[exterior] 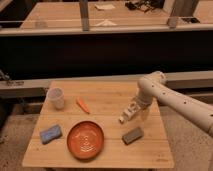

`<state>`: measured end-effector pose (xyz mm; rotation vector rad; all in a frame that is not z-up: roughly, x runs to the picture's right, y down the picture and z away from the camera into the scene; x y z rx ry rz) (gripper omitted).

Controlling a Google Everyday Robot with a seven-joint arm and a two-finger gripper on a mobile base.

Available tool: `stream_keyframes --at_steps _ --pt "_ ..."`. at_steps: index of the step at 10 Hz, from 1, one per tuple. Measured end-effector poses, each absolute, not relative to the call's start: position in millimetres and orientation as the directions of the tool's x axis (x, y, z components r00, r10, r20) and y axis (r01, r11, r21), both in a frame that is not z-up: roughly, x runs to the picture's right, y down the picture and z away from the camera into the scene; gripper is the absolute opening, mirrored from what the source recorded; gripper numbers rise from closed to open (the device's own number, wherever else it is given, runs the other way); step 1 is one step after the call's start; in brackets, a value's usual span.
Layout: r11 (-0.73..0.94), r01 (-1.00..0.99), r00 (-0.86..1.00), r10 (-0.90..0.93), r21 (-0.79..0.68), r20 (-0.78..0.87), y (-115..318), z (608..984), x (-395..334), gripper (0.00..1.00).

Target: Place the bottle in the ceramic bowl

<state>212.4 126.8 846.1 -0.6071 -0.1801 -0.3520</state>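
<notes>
we get a single view, seemingly from a raised spot before the table, angled down and facing the counters beyond, near enough that it fills the lower half; the gripper hangs right of centre.
</notes>
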Motion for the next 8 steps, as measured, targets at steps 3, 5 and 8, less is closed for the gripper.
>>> stream_keyframes --at_steps 3,5,8 --pt "0.755 0.395 0.916 -0.283 -0.523 0.283 131.0 854.0 211.4 0.73" --pt "0.75 0.405 0.912 -0.288 -0.523 0.292 133.3 857.2 210.8 0.73" --pt "0.747 0.412 0.908 -0.29 -0.521 0.301 133.7 860.3 207.8 0.68"
